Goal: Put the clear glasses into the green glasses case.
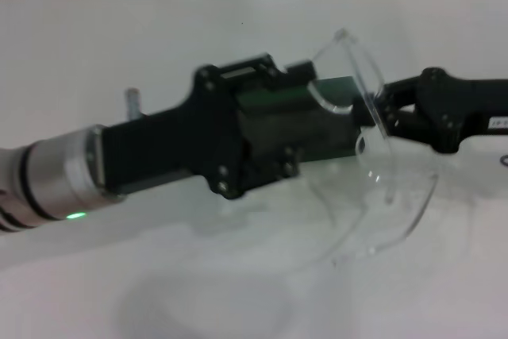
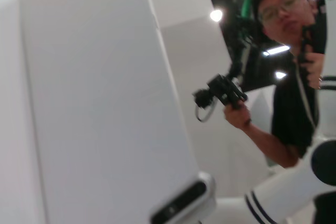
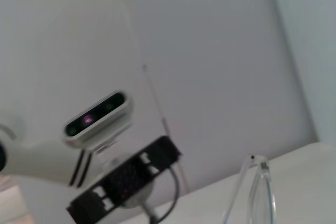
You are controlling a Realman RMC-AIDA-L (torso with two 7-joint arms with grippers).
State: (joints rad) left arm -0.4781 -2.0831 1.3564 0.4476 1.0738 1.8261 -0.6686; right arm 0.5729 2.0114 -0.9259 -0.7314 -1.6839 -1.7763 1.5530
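Reaching across the middle of the head view from the left, the left arm ended in a black wrist block that covered only part of the case; much of its dark green showed past it. The left claw showed its parted fingers at the right end of that block, over the case, but whether it held anything could not be told. The glasses stood just right of the block, one clear arm rising over the case and the curved lens hanging lower toward the white tabletop. The right claw came in from the right edge and met the glasses near the hinge, apparently gripping them, though its fingers were not clearly seen. The right wrist view showed a clear arm tip. The left wrist view showed a person holding a black device.
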